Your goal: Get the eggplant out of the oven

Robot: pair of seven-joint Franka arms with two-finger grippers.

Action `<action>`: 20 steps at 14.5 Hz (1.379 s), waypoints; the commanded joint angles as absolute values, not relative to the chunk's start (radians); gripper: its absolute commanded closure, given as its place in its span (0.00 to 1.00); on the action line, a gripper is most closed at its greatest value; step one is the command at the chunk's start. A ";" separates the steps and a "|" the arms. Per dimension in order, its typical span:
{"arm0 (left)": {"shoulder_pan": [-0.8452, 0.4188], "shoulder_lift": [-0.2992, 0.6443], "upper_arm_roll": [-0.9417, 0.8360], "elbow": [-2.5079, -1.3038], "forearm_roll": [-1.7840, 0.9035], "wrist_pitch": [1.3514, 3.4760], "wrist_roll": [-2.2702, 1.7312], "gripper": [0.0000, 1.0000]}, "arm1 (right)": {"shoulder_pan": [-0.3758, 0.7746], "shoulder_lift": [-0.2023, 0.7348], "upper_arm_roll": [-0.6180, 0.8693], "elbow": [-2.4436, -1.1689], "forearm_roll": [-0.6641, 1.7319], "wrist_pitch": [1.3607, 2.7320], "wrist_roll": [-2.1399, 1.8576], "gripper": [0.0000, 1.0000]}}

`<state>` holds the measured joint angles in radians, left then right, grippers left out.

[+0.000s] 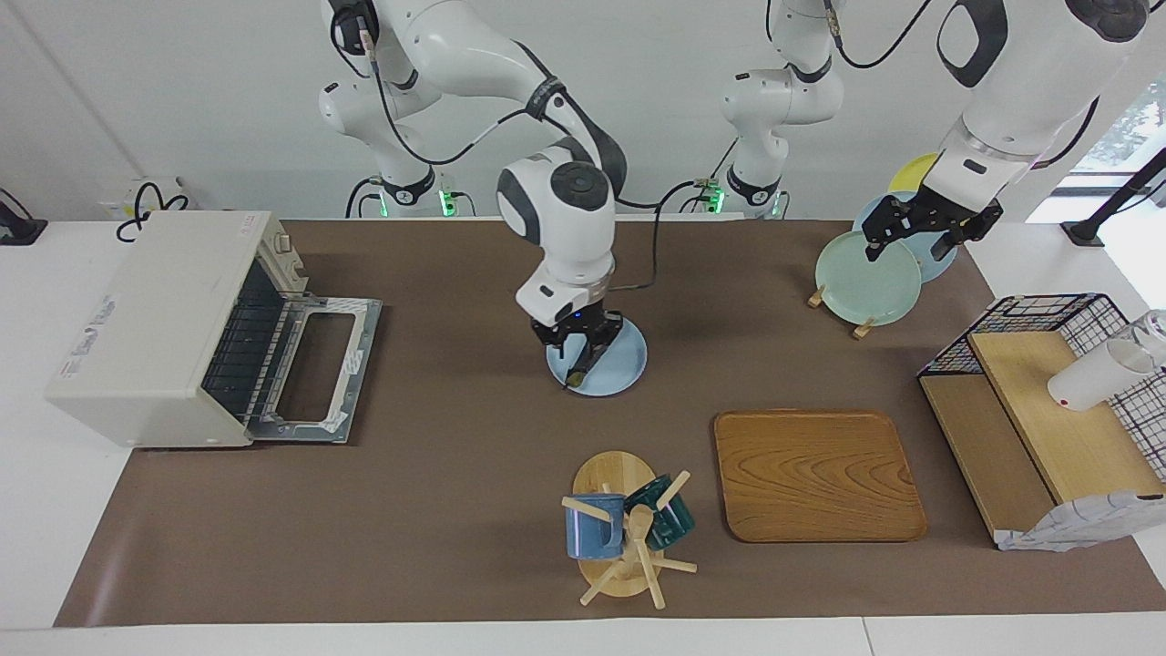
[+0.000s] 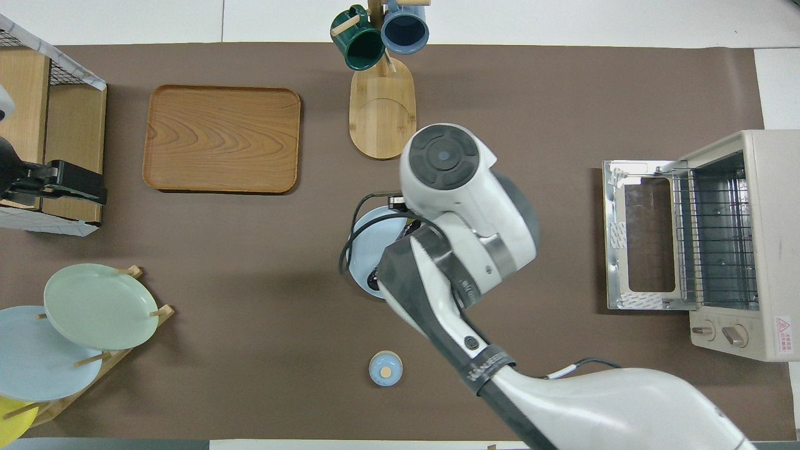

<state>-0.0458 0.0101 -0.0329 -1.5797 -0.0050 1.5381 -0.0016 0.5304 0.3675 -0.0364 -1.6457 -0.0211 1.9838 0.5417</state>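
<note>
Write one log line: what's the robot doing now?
right gripper: over eggplant on blue plate | left gripper: open, waiting | oven: door open

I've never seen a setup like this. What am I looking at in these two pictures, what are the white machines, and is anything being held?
The white machines are two robot arms at a table. One picture is taken from across the table, facing them. The other looks down from above their end.

The right gripper hangs just over a blue plate mid-table, where a dark eggplant lies. It is not gripping the eggplant. The left gripper waits, jaws open and empty, near a rack of plates.

Also on the table are a cream oven with its door down, a wooden tray, a mug stand and a wire shelf.
</note>
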 commanded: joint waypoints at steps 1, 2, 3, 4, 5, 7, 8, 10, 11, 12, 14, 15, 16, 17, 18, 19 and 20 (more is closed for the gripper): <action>-0.054 -0.014 -0.032 -1.606 -0.012 1.543 -0.005 0.00 | 0.427 0.253 -0.020 -1.854 -0.052 2.008 0.445 0.85; -0.057 -0.014 -0.034 -1.606 -0.012 1.543 -0.005 0.00 | 0.398 0.236 -0.020 -1.894 -0.076 2.011 0.414 1.00; -0.058 -0.014 -0.038 -1.606 -0.012 1.543 -0.003 0.00 | 0.381 0.227 -0.020 -1.926 -0.098 2.022 0.414 1.00; -0.061 -0.014 -0.043 -1.606 -0.012 1.542 -0.003 0.00 | 0.361 0.219 -0.021 -1.954 -0.127 2.037 0.407 1.00; -0.078 -0.014 -0.055 -1.606 -0.014 1.546 -0.006 0.00 | 0.323 0.209 -0.020 -1.992 -0.177 2.069 0.393 1.00; -0.119 -0.015 -0.057 -1.611 -0.014 1.554 -0.006 0.00 | 0.282 0.189 -0.020 -2.077 -0.256 2.143 0.332 1.00; -0.141 -0.015 -0.057 -1.612 -0.014 1.555 -0.006 0.00 | 0.266 0.181 -0.020 -2.107 -0.271 2.172 0.313 1.00; -0.175 -0.018 -0.060 -1.659 -0.031 1.612 -0.006 0.00 | 0.232 0.176 -0.020 -2.160 -0.288 2.241 0.304 1.00; -0.199 -0.021 -0.058 -1.701 -0.070 1.655 -0.009 0.00 | 0.215 0.176 -0.020 -2.172 -0.294 2.262 0.302 1.00; -0.222 -0.021 -0.060 -1.748 -0.119 1.707 -0.027 0.00 | 0.210 0.179 -0.020 -2.180 -0.310 2.273 0.293 1.00; -0.334 -0.014 -0.058 -1.842 -0.147 1.829 -0.113 0.00 | 0.171 0.186 -0.018 -2.184 -0.369 2.275 0.253 1.00; -0.381 0.003 -0.060 -1.876 -0.147 1.909 -0.168 0.00 | 0.154 0.192 -0.018 -2.186 -0.373 2.278 0.233 1.00; -0.447 0.046 -0.058 -1.899 -0.149 1.975 -0.220 0.00 | 0.138 0.195 -0.018 -2.186 -0.374 2.279 0.209 1.00; -0.500 0.079 -0.057 -1.910 -0.149 2.026 -0.254 0.00 | 0.137 0.195 -0.018 -2.186 -0.374 2.279 0.200 1.00; -0.521 0.113 -0.057 -1.916 -0.149 2.061 -0.261 0.00 | 0.132 0.195 -0.018 -2.186 -0.374 2.278 0.193 1.00; -0.556 0.139 -0.057 -1.919 -0.149 2.080 -0.279 0.00 | 0.121 0.195 -0.018 -2.186 -0.374 2.278 0.181 1.00; -0.589 0.158 -0.057 -1.931 -0.149 2.107 -0.328 0.00 | 0.118 0.195 -0.018 -2.186 -0.374 2.278 0.163 1.00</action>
